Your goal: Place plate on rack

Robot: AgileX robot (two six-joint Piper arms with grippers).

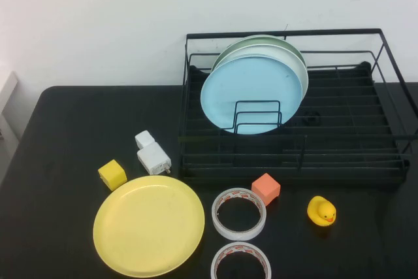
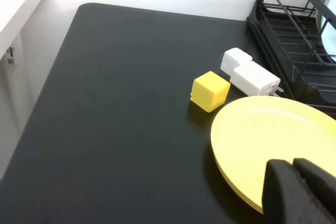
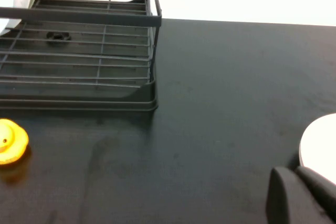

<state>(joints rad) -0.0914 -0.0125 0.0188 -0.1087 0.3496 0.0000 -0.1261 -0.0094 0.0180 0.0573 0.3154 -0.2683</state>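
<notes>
Plate (image 1: 149,225): yellow, lying flat on the black desk (image 1: 72,142) near the front edge, left of centre, close to the rack (image 1: 294,106). Nothing grips it; task not yet begun as far as placement goes.

Neighbours: yellow cube (image 1: 112,174) just beside the plate's rear-left rim; white charger blocks (image 1: 152,155) between plate and rack's front-left corner. Tape roll (image 1: 239,213) just beside the plate's right rim, second tape roll (image 1: 240,261) nearer the front, orange cube (image 1: 266,189) and rubber duck (image 1: 321,211) further right.

Rack: rear right of desk. Light blue plate (image 1: 251,93) stands on edge in the wire slots, pale green plate (image 1: 287,50) behind it. Slots to their right look free, so the yellow plate probably goes there, upright.

Left gripper (image 2: 302,192): hangs over the plate's near rim in its wrist view; fingers appear pressed together, holding nothing. Judged the working arm, being nearest.

Right gripper (image 3: 299,195): over bare desk right of the rack; closed, holding nothing. Likely parked.

Lying flat, the plate offers only its rim for a pinch.
</notes>
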